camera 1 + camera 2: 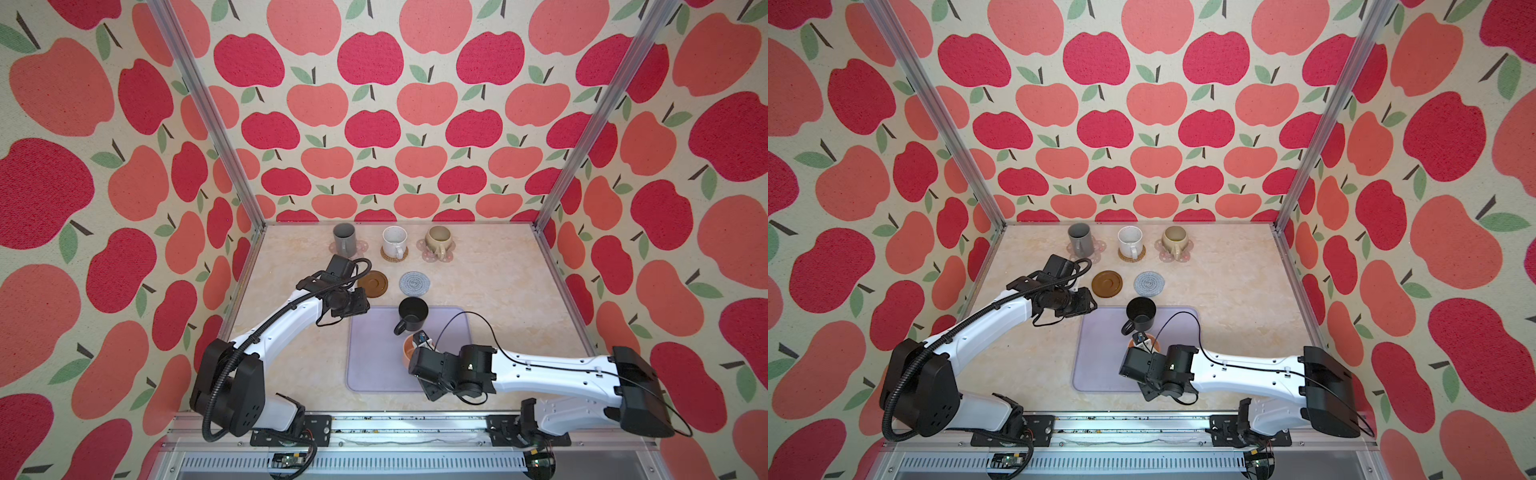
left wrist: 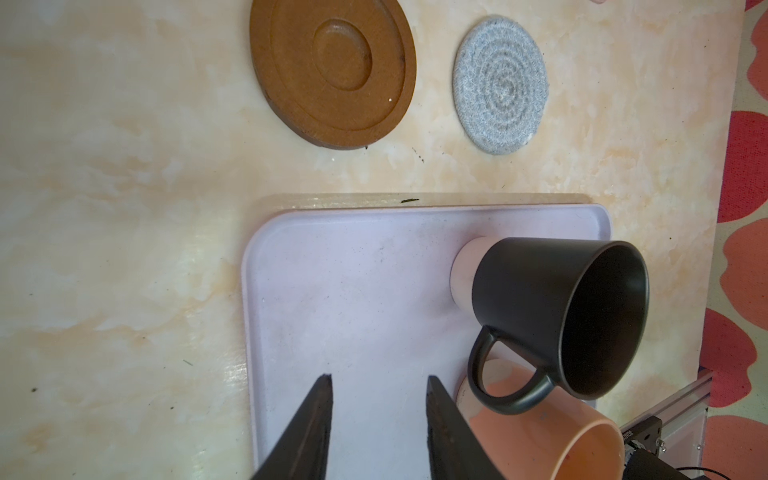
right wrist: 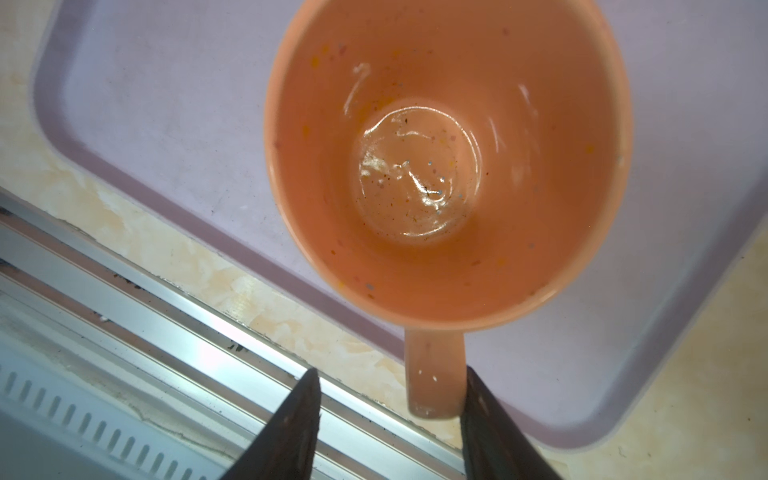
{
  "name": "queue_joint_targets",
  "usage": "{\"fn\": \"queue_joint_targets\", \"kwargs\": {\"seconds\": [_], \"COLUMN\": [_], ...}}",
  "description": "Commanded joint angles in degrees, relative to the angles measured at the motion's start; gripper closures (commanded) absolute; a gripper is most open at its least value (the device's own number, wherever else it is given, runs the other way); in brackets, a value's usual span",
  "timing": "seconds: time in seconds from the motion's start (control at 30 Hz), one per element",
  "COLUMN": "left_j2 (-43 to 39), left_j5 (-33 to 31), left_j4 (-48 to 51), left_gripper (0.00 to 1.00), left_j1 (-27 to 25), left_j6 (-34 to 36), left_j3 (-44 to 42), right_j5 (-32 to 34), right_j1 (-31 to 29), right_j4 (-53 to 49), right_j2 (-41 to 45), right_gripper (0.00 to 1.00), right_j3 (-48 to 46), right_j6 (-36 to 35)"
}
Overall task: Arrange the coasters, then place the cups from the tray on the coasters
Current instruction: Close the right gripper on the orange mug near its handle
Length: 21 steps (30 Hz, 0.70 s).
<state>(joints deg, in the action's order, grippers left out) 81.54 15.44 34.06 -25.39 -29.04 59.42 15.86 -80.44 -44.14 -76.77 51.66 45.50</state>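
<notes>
On my right wrist feed the right gripper (image 3: 391, 374) stands partly open around the handle of the peach-orange ceramic cup (image 3: 449, 166). One finger (image 3: 488, 424) touches the handle's side and the other stands clear of it, so I have no clamp on it. That cup is about the middle of the large flat lavender rectangular tray (image 1: 374, 361); I cannot tell whether its base is lifted off. The black handled cup (image 1: 412, 311) stands upright at the tray's far edge, just beside the peach one. The left gripper (image 2: 379, 379) hangs over the tray's far left corner, jaws partly apart with nothing between them. Just beyond the tray's far edge lie the dark brown disc coaster (image 1: 372, 284) and the grey crocheted round coaster (image 1: 414, 283). Farther beyond the tray, a row runs along the back. In it the tall grey cup (image 1: 344, 237) stands on a pink flower-shaped coaster (image 1: 362, 246). The speckled white cup (image 1: 394, 241) stands on the tan woven rattan coaster (image 1: 392, 257). The rounded beige-olive cup (image 1: 438, 239) stands on a second pink flower-shaped coaster (image 1: 427, 254).
</notes>
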Motion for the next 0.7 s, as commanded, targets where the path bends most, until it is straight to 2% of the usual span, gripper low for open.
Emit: {"fn": "queue_joint_targets", "kwargs": {"seconds": [0.0,0.37,0.67], "left_j2": [0.06,-1.52,-0.96], "left_j5": [-1.14,-2.26,-1.82], "left_j4": [1.70,2.41,2.32], "left_gripper": [0.60,0.60,0.60], "left_j1": [-0.28,-0.11,-0.01], "left_j6": [0.39,0.10,0.13], "left_j3": [1.84,0.44,0.64], "right_j5": [-1.50,-4.60,-3.89], "right_j1": [0.42,3.59,4.16], "right_j4": [1.18,3.40,2.74], "right_j2": [-1.61,-4.68,-3.79], "right_gripper": [0.45,0.44,0.46], "right_j3": [0.02,1.89,1.83], "right_j6": [-3.17,-8.62,-7.56]}}
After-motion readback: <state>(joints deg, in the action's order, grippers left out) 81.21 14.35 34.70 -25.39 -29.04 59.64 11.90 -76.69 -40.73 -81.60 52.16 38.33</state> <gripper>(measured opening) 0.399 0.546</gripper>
